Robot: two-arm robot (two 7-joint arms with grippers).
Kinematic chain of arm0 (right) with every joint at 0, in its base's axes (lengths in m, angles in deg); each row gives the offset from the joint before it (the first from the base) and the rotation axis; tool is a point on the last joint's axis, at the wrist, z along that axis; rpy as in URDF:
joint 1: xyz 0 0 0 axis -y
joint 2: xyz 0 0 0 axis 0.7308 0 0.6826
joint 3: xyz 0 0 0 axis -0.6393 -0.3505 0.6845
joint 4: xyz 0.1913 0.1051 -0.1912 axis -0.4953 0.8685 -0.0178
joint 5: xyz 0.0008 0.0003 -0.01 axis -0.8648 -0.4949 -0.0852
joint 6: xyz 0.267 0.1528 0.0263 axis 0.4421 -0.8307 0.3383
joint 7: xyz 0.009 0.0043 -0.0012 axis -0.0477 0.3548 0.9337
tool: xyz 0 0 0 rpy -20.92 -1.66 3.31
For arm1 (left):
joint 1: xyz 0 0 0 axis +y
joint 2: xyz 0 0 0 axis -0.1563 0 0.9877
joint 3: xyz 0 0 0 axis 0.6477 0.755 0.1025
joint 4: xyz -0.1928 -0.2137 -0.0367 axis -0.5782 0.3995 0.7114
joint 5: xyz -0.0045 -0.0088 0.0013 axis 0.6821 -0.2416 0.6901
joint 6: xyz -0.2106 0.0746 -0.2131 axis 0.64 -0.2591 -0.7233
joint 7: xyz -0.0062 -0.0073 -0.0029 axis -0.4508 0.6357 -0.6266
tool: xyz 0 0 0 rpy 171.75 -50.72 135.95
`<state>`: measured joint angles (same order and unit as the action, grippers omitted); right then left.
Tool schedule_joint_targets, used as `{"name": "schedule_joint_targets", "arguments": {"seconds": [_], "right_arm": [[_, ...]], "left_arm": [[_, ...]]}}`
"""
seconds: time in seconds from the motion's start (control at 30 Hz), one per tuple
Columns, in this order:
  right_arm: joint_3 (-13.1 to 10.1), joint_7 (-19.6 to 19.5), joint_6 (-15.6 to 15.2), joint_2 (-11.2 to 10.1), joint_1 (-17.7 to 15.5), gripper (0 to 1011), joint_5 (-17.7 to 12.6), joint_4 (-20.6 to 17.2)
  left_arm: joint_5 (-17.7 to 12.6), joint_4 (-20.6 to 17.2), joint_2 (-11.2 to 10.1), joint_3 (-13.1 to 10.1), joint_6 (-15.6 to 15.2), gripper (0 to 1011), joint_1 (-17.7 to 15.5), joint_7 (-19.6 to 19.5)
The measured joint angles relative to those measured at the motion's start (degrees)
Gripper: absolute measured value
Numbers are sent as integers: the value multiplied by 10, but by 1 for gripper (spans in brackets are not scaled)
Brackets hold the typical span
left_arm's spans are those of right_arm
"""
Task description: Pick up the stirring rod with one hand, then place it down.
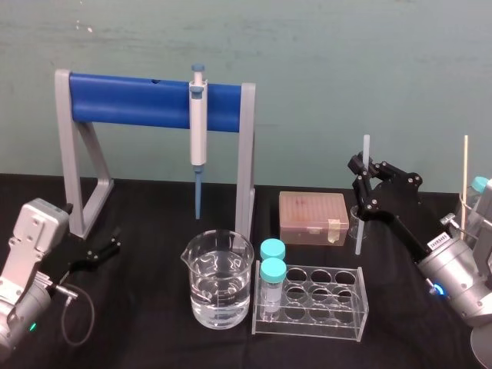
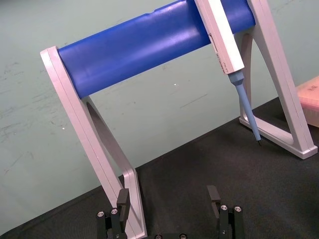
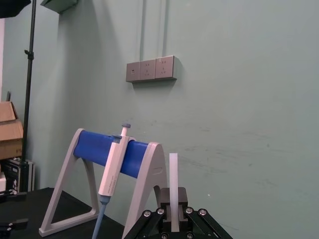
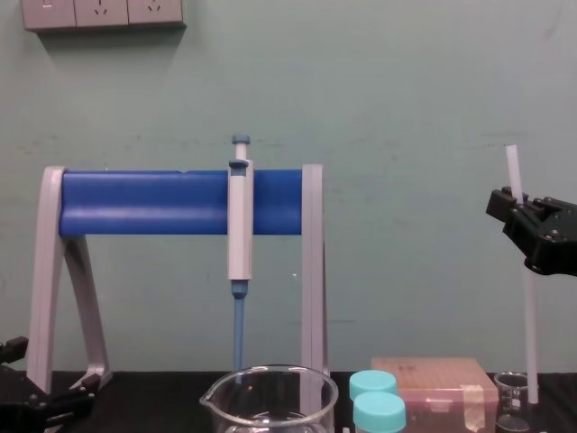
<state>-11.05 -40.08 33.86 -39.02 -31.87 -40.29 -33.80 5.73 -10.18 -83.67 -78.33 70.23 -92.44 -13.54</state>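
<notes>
At far left, low over the black surface (image 1: 154,307), the left gripper (image 1: 104,247) is being parked, fingers spread and empty. Farther right, the stirring rod (image 1: 359,232) is being gripped upright near its top by the right gripper's (image 1: 367,167) closed fingers, lower end hanging just beside the small beaker (image 4: 511,397). Pickup is judged done; lowering onto bare surface and release, clear of that beaker, is being called for next.

Pipette stand (image 1: 154,100) at rear left of table (image 1: 154,307), pipette (image 1: 198,127) hanging from its bar. Large beaker (image 1: 217,280) before the stand; test-tube rack (image 1: 319,301) just right of it, two capped vials (image 1: 272,270) in the rack's left end. Tip box (image 1: 314,217) behind rack; small beaker (image 4: 511,403) right of box, stirring rod (image 4: 530,334) upright beside it.
</notes>
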Motion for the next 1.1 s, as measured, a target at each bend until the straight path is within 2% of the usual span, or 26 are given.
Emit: {"name": "schedule_joint_targets", "arguments": {"seconds": [1.1], "right_arm": [[0,2,2,0,0,72,-1,0]], "left_arm": [[0,0,0,0,0,1000,0,0]]}}
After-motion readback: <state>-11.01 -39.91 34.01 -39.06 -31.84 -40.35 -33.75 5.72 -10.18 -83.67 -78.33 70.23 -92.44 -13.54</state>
